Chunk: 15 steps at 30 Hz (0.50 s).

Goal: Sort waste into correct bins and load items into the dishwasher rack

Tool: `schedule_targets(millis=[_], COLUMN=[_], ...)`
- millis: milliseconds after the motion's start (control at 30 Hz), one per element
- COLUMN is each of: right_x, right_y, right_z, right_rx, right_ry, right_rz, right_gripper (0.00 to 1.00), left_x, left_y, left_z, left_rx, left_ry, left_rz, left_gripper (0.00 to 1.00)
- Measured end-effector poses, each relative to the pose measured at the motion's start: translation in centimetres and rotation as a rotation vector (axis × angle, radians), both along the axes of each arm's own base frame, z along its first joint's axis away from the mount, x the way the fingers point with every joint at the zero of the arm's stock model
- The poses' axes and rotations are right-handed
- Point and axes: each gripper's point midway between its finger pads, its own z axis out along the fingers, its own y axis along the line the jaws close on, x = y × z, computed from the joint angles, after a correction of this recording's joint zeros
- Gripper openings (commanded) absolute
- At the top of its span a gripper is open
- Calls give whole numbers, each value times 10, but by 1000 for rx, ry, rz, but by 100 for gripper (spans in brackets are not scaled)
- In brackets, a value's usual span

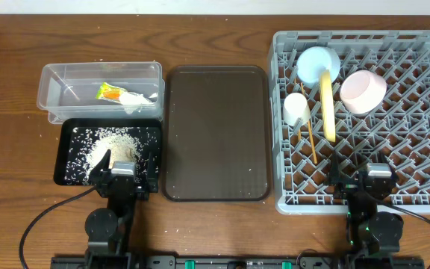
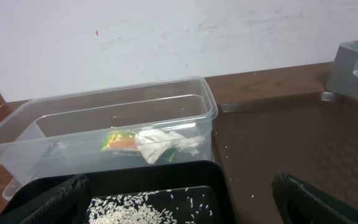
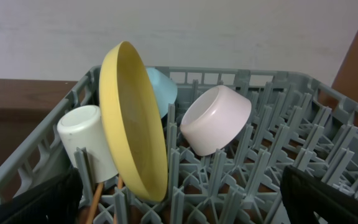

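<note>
**Rack Loaded, Waste Binned**

Left gripper [image 1: 122, 173] and right gripper [image 1: 369, 179] hang at the near table edge, jaws spread. The large grey pegged plastic rack [image 1: 424, 45] holds one yellow plate [image 1: 327, 104], one pale pink bowl [image 1: 362, 91], one light blue bowl [image 1: 317, 63] and one small white cup [image 1: 297, 109]. The clear plastic tub [image 1: 51, 97] holds one orange-green snack wrapper [image 1: 110, 93] and one crumpled white wrapper [image 1: 136, 100]. White rice grains [image 1: 110, 146] lie in the shallow black tray [image 1: 69, 175].

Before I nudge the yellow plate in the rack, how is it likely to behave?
The yellow plate stands on edge in the dishwasher rack, tilted, so a sideways push could probably tip it onto the white cup. It looks rigid and smooth, so likely slippery at its thin rim.
</note>
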Motion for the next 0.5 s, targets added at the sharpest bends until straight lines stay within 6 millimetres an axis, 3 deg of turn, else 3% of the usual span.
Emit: schedule_targets(millis=[500], right_x=[0], right_y=[0], right_z=[0], right_rx=[0], right_ry=[0], right_rz=[0], right_gripper=[99], left_x=[0], left_y=[0], left_z=[0], left_rx=[0], left_ry=[0], left_rz=[0], left_gripper=[95])
